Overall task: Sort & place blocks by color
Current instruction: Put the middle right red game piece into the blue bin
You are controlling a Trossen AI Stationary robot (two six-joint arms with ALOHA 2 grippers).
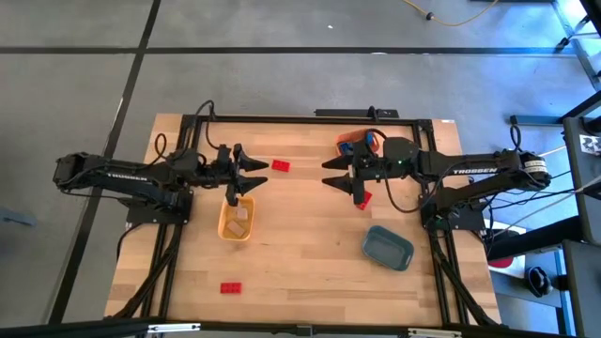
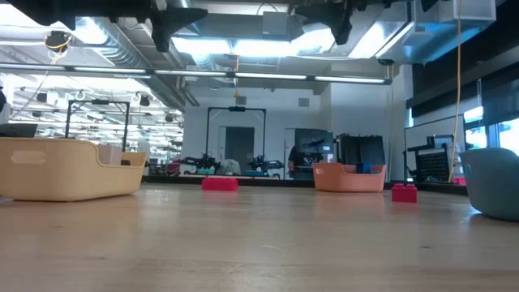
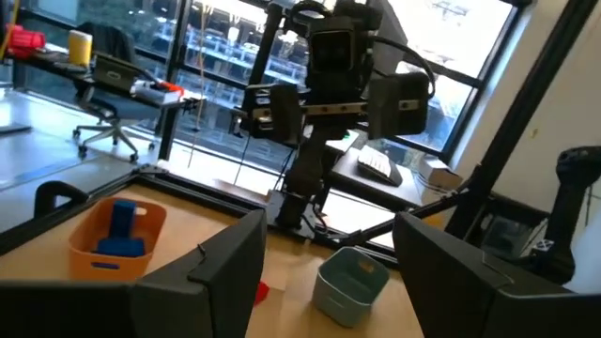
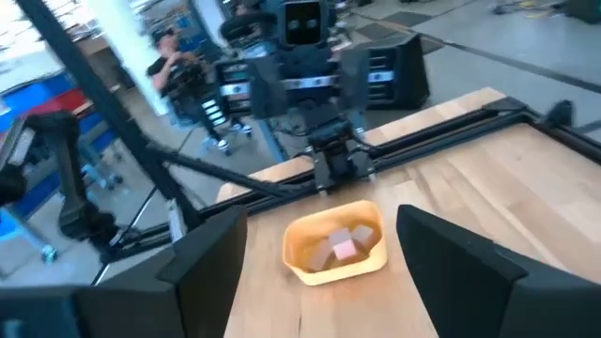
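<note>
Lying just below the right gripper, whose fingers are spread and empty, is a red block; beige blocks sit in the yellow tray under the left gripper, likewise spread and empty; blue blocks fill the orange tray behind the right gripper

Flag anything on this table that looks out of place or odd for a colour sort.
Three red blocks lie loose on the wooden table outside any tray: one at the far side, one under the right gripper, one near the front edge. The slate-blue tray sits askew to the table edges. Nothing looks spilled or damaged.
</note>
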